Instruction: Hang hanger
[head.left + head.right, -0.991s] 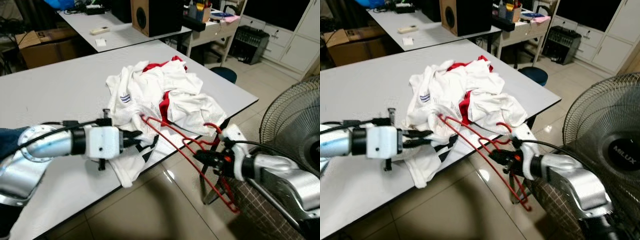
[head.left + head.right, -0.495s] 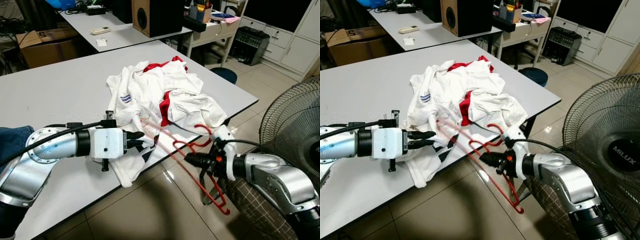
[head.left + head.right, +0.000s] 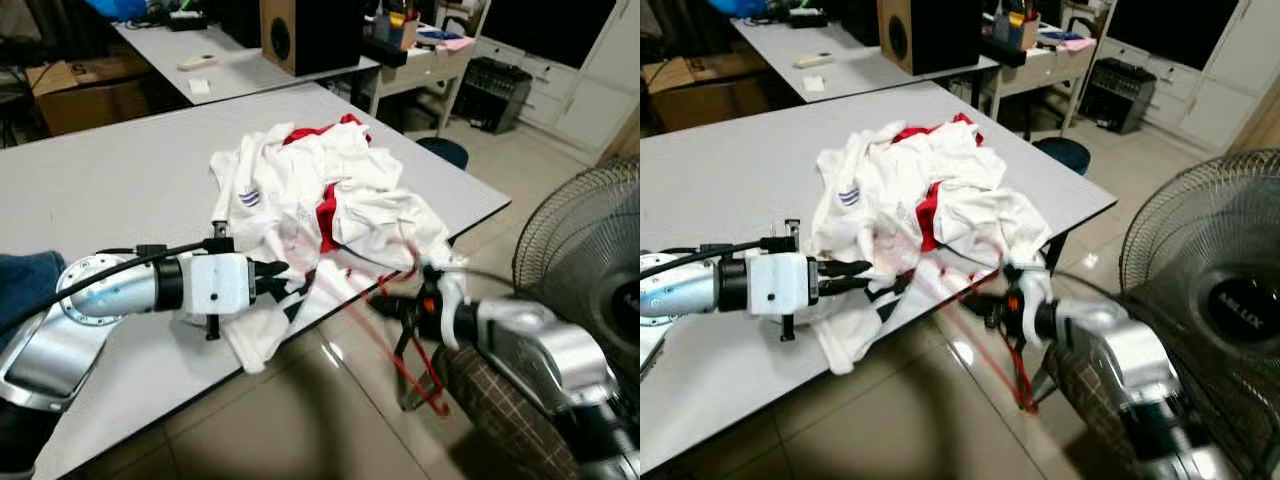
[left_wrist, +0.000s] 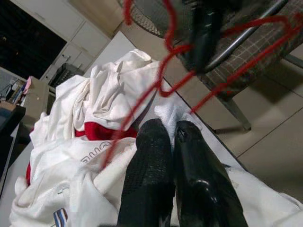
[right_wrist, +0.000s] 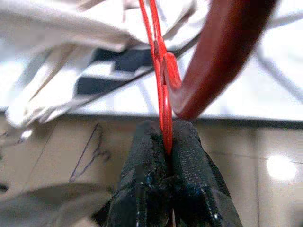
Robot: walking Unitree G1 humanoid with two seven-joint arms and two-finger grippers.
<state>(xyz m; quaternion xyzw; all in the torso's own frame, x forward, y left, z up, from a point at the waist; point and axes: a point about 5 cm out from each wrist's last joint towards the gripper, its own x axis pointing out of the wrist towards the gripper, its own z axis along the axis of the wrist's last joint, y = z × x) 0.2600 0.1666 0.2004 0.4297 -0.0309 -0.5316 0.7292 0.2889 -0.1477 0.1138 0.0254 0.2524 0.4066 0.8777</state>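
A crumpled white shirt with red trim [image 3: 320, 190] lies on the grey table [image 3: 120, 170] near its front right edge. My left gripper [image 3: 283, 277] is at the shirt's hem by the table edge, shut on a fold of the white cloth [image 4: 166, 111]. My right gripper [image 3: 388, 300] is just off the table edge, shut on the red wire hanger [image 5: 163, 101]. The hanger [image 3: 405, 355] is motion-blurred; one end reaches over the shirt's edge and the other hangs down toward the floor. The wire also crosses in front of the left fingers [image 4: 161, 80].
A large standing fan [image 3: 590, 260] is close behind my right arm. A blue stool [image 3: 447, 150] stands beyond the table corner. A second table with a speaker [image 3: 300, 30] and a cardboard box [image 3: 85, 90] are at the back. Tiled floor lies below.
My right gripper has carried the hanger left, toward the table edge and the shirt hem. The left gripper has kept its grip and barely moved.
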